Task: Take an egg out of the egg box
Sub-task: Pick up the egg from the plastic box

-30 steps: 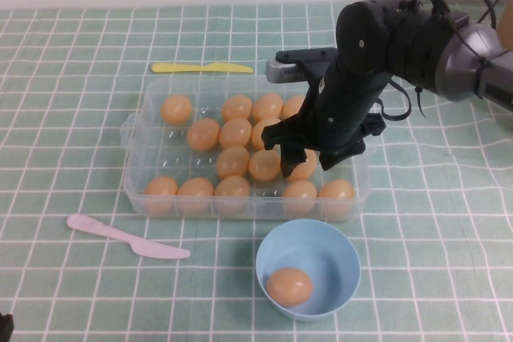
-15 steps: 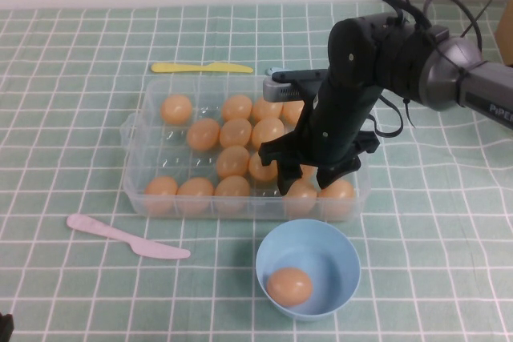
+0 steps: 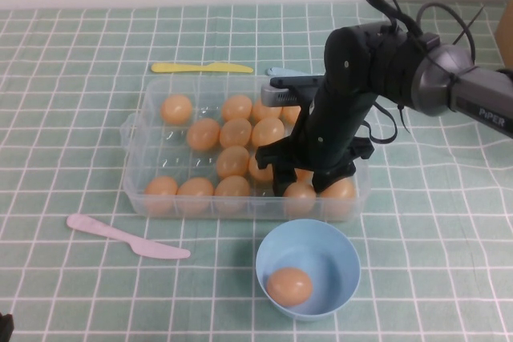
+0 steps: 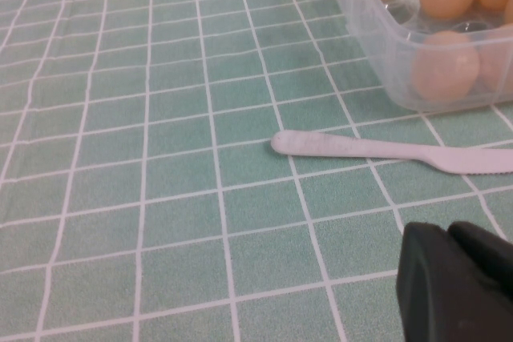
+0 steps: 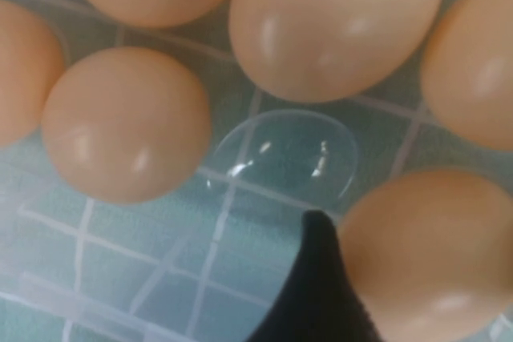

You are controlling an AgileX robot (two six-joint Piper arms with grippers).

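Observation:
The clear plastic egg box [image 3: 136,174] holds several orange-tan eggs in the middle of the table. My right gripper [image 3: 309,184] reaches down into the box's front right part. It is open, with its black fingers either side of one egg [image 3: 300,195] in the front row. In the right wrist view one finger [image 5: 317,294] lies against that egg [image 5: 433,254], beside an empty dimpled seat [image 5: 284,154]. My left gripper [image 4: 461,278] is shut and empty, well above the cloth to the left of the box [image 4: 377,30].
A round light-blue bowl [image 3: 321,239] with one egg [image 3: 288,286] in it stands just in front of the box. A pink plastic knife [image 3: 128,238] lies front left of the box. A yellow knife [image 3: 200,67] lies behind it. A green checked cloth covers the table.
My right gripper has moved down and towards the front of the box, so its fingers now straddle a front-row egg. The left arm has not moved.

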